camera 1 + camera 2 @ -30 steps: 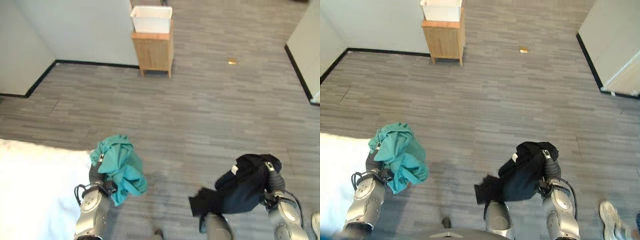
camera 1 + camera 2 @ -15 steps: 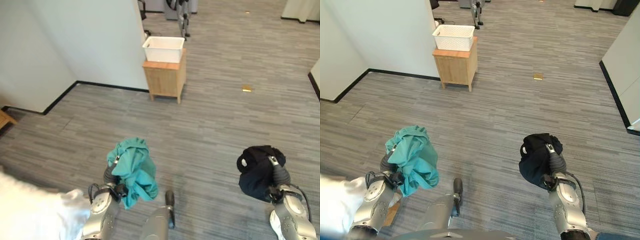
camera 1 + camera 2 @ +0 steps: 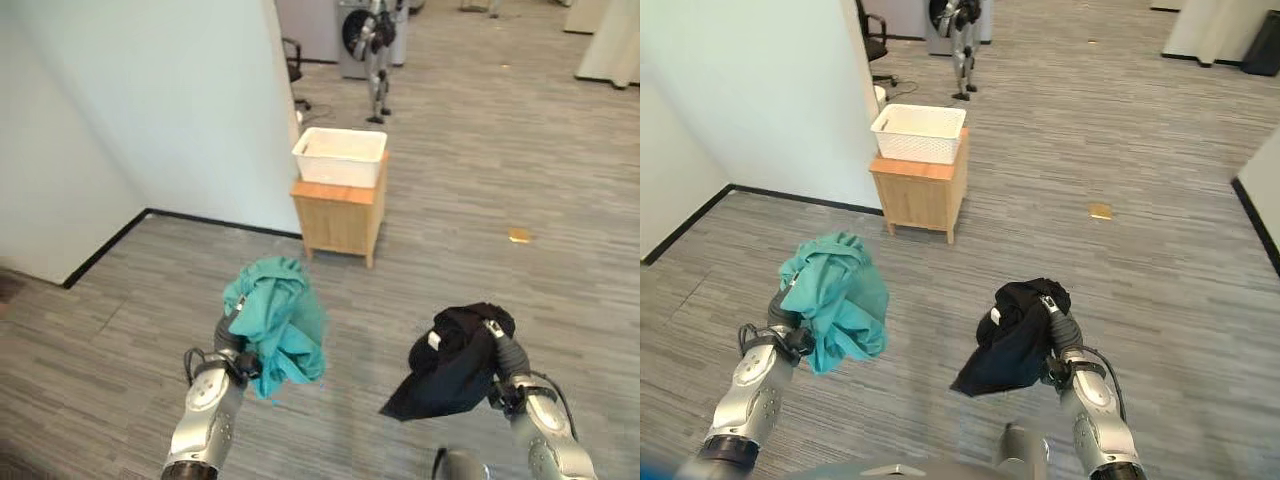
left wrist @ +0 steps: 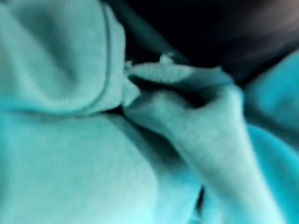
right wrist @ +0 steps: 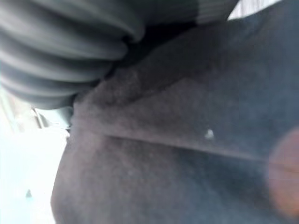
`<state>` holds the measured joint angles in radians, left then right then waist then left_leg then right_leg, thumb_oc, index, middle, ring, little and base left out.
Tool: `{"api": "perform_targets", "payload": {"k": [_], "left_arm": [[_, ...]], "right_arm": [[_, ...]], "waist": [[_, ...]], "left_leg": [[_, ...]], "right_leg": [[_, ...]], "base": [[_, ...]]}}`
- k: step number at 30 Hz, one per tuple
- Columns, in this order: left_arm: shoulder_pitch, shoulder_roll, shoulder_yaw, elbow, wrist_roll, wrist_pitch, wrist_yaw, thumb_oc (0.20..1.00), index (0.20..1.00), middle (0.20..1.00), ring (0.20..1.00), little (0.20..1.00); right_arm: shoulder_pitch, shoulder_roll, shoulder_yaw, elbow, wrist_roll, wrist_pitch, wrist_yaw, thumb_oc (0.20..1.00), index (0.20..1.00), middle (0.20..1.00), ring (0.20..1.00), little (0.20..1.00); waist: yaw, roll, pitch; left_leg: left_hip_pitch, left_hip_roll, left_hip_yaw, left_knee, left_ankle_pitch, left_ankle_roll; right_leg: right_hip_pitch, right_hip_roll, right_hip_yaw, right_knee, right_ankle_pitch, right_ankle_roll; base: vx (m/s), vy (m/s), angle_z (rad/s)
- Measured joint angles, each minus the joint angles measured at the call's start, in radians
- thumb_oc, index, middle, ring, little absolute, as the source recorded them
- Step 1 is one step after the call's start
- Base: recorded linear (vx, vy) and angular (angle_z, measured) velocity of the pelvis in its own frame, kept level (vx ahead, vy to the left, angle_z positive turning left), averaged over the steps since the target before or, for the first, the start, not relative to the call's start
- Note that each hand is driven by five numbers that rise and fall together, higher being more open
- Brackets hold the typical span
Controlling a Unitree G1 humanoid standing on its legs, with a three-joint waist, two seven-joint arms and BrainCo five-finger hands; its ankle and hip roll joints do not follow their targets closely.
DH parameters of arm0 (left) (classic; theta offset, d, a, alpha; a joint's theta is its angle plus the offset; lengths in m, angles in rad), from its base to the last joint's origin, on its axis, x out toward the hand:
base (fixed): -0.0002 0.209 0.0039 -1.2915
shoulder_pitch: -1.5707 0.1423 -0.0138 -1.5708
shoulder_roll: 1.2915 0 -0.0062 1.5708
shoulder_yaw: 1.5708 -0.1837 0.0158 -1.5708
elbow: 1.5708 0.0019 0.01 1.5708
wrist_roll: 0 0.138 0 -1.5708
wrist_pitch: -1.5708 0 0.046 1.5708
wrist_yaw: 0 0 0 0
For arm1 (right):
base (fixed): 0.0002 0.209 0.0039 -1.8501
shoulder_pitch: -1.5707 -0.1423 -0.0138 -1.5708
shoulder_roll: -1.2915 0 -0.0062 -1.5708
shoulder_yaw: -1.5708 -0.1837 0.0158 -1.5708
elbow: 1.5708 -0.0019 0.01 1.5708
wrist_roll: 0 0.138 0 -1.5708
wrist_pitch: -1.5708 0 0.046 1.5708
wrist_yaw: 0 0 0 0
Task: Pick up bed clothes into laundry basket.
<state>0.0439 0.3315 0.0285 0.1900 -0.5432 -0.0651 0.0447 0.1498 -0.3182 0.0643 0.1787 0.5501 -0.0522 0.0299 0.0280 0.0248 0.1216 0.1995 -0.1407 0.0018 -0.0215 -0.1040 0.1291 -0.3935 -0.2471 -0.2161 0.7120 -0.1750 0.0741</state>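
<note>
Change: camera has lifted; white basket on cabinet now nearer.
Left hand: bears teal garment; grip hidden.
Right hand: bears black garment; grip hidden.
Progress: both carried, neither yet dropped in.

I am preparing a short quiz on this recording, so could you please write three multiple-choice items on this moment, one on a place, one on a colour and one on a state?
1. Where is the white basket?
A. on the floor
B. on the wooden cabinet
C. on a chair

2. What colour is the garment at the left hand?
A. teal
B. red
C. yellow

3. How does the black garment at the right hand sit?
A. lying on the floor
B. inside the basket
C. held up off the floor

Answers: 1 B, the basket rests on the cabinet's top by the wall. 2 A, the cloth over that hand is teal. 3 C, it hangs from the raised hand.
</note>
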Motion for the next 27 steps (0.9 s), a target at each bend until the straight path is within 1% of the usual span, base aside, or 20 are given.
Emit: {"api": "perform_targets", "payload": {"k": [2, 4, 5, 6, 7, 8, 10, 11, 12, 13, 14, 15, 16, 17, 18, 20, 23, 24, 25, 27], "left_arm": [[0.003, 0.010, -0.008, 0.004, 0.001, 0.004, -0.001, 0.200, 0.200, 0.200, 0.200, 0.200], [0.003, 0.012, -0.005, 0.010, 0.005, 0.003, -0.003, 0.200, 0.200, 0.200, 0.200, 0.200], [0.001, 0.013, -0.006, 0.019, 0.005, 0.003, -0.005, 0.200, 0.200, 0.200, 0.200, 0.200], [-0.003, 0.010, -0.020, 0.032, 0.010, 0.004, -0.006, 0.200, 0.200, 0.200, 0.200, 0.200], [0.001, 0.009, -0.040, 0.031, 0.017, 0.004, -0.010, 0.200, 0.200, 0.200, 0.200, 0.200], [0.012, -0.007, -0.053, 0.034, 0.018, 0.008, -0.014, 0.200, 0.200, 0.200, 0.200, 0.200], [0.038, -0.029, -0.052, 0.028, 0.018, 0.009, -0.017, 0.200, 0.200, 0.200, 0.200, 0.200], [0.045, -0.038, -0.053, 0.024, 0.018, 0.009, -0.017, 0.200, 0.200, 0.200, 0.200, 0.200], [0.039, -0.052, -0.055, 0.032, 0.017, 0.010, -0.018, 0.200, 0.200, 0.200, 0.200, 0.200], [0.025, -0.060, -0.064, 0.039, 0.017, 0.011, -0.019, 0.200, 0.200, 0.200, 0.200, 0.200], [0.015, -0.070, -0.063, 0.042, 0.013, 0.011, -0.021, 0.200, 0.200, 0.200, 0.200, 0.200], [0.008, -0.079, -0.060, 0.037, 0.002, 0.008, -0.020, 0.200, 0.200, 0.200, 0.200, 0.200], [0.011, -0.072, -0.058, 0.021, -0.004, 0.009, -0.020, 0.200, 0.200, 0.200, 0.200, 0.200], [0.023, -0.064, -0.052, 0.019, -0.005, 0.009, -0.020, 0.200, 0.200, 0.200, 0.200, 0.200], [0.040, -0.051, -0.047, 0.023, -0.008, 0.010, -0.013, 0.200, 0.200, 0.200, 0.200, 0.200], [0.047, -0.043, -0.021, 0.030, -0.032, 0.015, -0.010, 0.200, 0.200, 0.200, 0.200, 0.200], [0.073, -0.030, -0.024, 0.044, -0.043, 0.017, -0.005, 0.200, 0.200, 0.200, 0.200, 0.200], [0.076, -0.029, -0.029, 0.062, -0.043, 0.019, -0.003, 0.200, 0.200, 0.200, 0.200, 0.200], [0.080, -0.029, -0.027, 0.062, -0.043, 0.020, 0.002, 0.200, 0.200, 0.200, 0.200, 0.200], [0.078, -0.045, -0.029, 0.062, -0.043, 0.020, 0.012, 0.200, 0.200, 0.200, 0.200, 0.200]], "right_arm": [[0.007, 0.000, -0.013, 0.017, 0.000, 0.001, 0.004, 0.200, 0.200, 0.200, 0.200, 0.200], [0.012, 0.002, -0.019, 0.038, 0.000, 0.004, 0.003, 0.200, 0.200, 0.200, 0.200, 0.200], [0.013, 0.004, -0.020, 0.038, 0.000, 0.004, 0.003, 0.200, 0.200, 0.200, 0.200, 0.200], [0.020, 0.014, -0.039, 0.042, 0.000, 0.004, 0.005, 0.200, 0.200, 0.200, 0.200, 0.200], [0.032, 0.022, -0.063, 0.044, 0.000, 0.006, 0.005, 0.200, 0.200, 0.200, 0.200, 0.200], [0.038, 0.011, -0.081, 0.051, 0.000, 0.007, 0.005, 0.200, 0.200, 0.200, 0.200, 0.200], [0.015, 0.004, -0.100, 0.073, 0.001, 0.011, 0.007, 0.200, 0.200, 0.200, 0.200, 0.200], [0.014, -0.011, -0.094, 0.071, 0.001, 0.017, 0.014, 0.200, 0.200, 0.200, 0.200, 0.200], [0.005, -0.026, -0.093, 0.079, 0.000, 0.022, 0.015, 0.200, 0.200, 0.200, 0.200, 0.200], [0.002, -0.036, -0.095, 0.082, 0.000, 0.028, 0.009, 0.200, 0.200, 0.200, 0.200, 0.200], [-0.003, -0.046, -0.095, 0.082, 0.003, 0.027, 0.007, 0.200, 0.200, 0.200, 0.200, 0.200], [-0.014, -0.054, -0.095, 0.082, 0.012, 0.027, 0.003, 0.200, 0.200, 0.200, 0.200, 0.200], [-0.028, -0.057, -0.096, 0.080, 0.019, 0.026, 0.002, 0.200, 0.200, 0.200, 0.200, 0.200], [-0.025, -0.055, -0.095, 0.076, 0.018, 0.026, 0.001, 0.200, 0.200, 0.200, 0.200, 0.200], [-0.025, -0.055, -0.094, 0.071, 0.018, 0.025, -0.004, 0.200, 0.200, 0.200, 0.200, 0.200], [-0.031, -0.058, -0.111, 0.054, 0.018, 0.017, -0.016, 0.200, 0.200, 0.200, 0.200, 0.200], [-0.054, -0.062, -0.139, 0.051, 0.018, -0.007, -0.036, 0.200, 0.200, 0.200, 0.200, 0.200], [-0.057, -0.075, -0.134, 0.050, 0.016, -0.013, -0.044, 0.200, 0.200, 0.200, 0.200, 0.200], [-0.071, -0.080, -0.121, 0.049, 0.013, -0.012, -0.047, 0.200, 0.200, 0.200, 0.200, 0.200], [-0.081, -0.082, -0.106, 0.032, 0.004, -0.011, -0.046, 0.200, 0.200, 0.200, 0.200, 0.200]], "waist": [[-0.019, -0.017, 0.023], [-0.045, -0.027, 0.032], [-0.052, -0.033, 0.038], [-0.062, -0.062, 0.030], [-0.070, -0.071, 0.030], [-0.068, -0.075, 0.024], [-0.066, -0.040, 0.025], [-0.059, -0.027, 0.018], [-0.061, -0.003, 0.013], [-0.072, 0.003, 0.009], [-0.075, -0.006, 0.015], [-0.060, -0.025, 0.027], [-0.027, -0.043, 0.041], [-0.001, -0.068, 0.055], [0.006, -0.108, 0.060], [0.006, -0.156, 0.068], [0.003, -0.143, 0.061], [0.002, -0.121, 0.053], [0.013, -0.113, 0.052], [0.006, -0.104, 0.050]], "left_leg": [[0.057, 0.018, -0.030, -0.006, -0.019, -0.031], [0.120, 0.066, -0.072, -0.021, -0.063, -0.093], [0.141, 0.072, -0.078, -0.025, -0.067, -0.101], [0.163, 0.083, -0.112, -0.014, -0.083, -0.125], [0.193, 0.071, -0.132, -0.015, -0.086, -0.129], [0.230, 0.069, -0.113, 0.001, -0.093, -0.140], [0.237, 0.102, -0.117, 0.081, -0.088, -0.150], [0.231, 0.105, -0.130, 0.170, -0.075, -0.167], [0.204, 0.121, -0.140, 0.264, -0.071, -0.173], [0.131, 0.128, -0.139, 0.404, -0.043, -0.208], [0.023, 0.125, -0.101, 0.610, 0.062, -0.256], [-0.103, 0.124, -0.081, 0.827, 0.145, -0.247], [-0.269, 0.130, -0.058, 1.050, 0.149, -0.224], [-0.332, 0.148, -0.005, 1.064, 0.113, -0.187], [-0.398, 0.174, 0.051, 0.989, 0.074, -0.181], [-0.496, 0.247, 0.136, 0.740, 0.069, -0.169], [-0.527, 0.301, 0.149, 0.414, 0.088, -0.170], [-0.506, 0.281, 0.127, 0.226, 0.100, -0.171], [-0.487, 0.215, 0.039, 0.096, 0.117, -0.174], [-0.432, 0.116, 0.044, 0.036, 0.179, -0.089]], "right_leg": [[-0.009, 0.070, 0.021, -0.192, 0.044, -0.007], [0.006, 0.207, 0.125, -0.483, 0.088, 0.025], [0.017, 0.238, 0.150, -0.571, 0.098, 0.022], [0.027, 0.251, 0.157, -0.659, 0.096, 0.023], [0.039, 0.243, 0.107, -0.659, 0.084, 0.008], [0.063, 0.237, 0.090, -0.642, 0.177, -0.026], [0.066, 0.242, 0.050, -0.548, 0.198, -0.036], [0.076, 0.247, 0.054, -0.493, 0.257, -0.115], [0.078, 0.251, 0.038, -0.441, 0.224, -0.127], [0.089, 0.250, 0.021, -0.422, 0.188, -0.132], [0.119, 0.247, 0.001, -0.425, 0.160, -0.157], [0.147, 0.250, 0.006, -0.436, 0.134, -0.182], [0.218, 0.273, 0.016, -0.473, 0.111, -0.202], [0.279, 0.278, 0.031, -0.519, 0.118, -0.205], [0.338, 0.269, 0.042, -0.560, 0.101, -0.179], [0.418, 0.264, 0.032, -0.630, 0.080, -0.172], [0.515, 0.302, 0.032, -0.688, 0.090, -0.149], [0.554, 0.319, 0.036, -0.705, 0.082, -0.142], [0.591, 0.322, 0.074, -0.729, 0.072, -0.125], [0.664, 0.325, 0.095, -0.743, 0.043, -0.077]], "base": [[0.61, -0.145, 0.78], [0.82, -0.183, 0.85], [0.78, -0.189, 0.85], [0.51, -0.157, 0.92], [0.56, -0.174, 0.89], [0.40, -0.130, 0.49], [0.44, -0.161, 0.09], [0.59, -0.274, 0.12], [0.62, -0.331, 0.33], [0.43, -0.306, 0.58], [0.44, -0.338, 0.53], [0.39, -0.323, 0.19], [0.48, -0.271, -0.18], [0.45, -0.176, -0.32], [0.45, -0.076, -0.06], [0.30, 0.025, 0.03], [0.35, 0.075, -0.35], [0.49, 0.105, -0.78], [0.42, 0.105, -0.90], [0.27, 0.114, -0.69]]}}
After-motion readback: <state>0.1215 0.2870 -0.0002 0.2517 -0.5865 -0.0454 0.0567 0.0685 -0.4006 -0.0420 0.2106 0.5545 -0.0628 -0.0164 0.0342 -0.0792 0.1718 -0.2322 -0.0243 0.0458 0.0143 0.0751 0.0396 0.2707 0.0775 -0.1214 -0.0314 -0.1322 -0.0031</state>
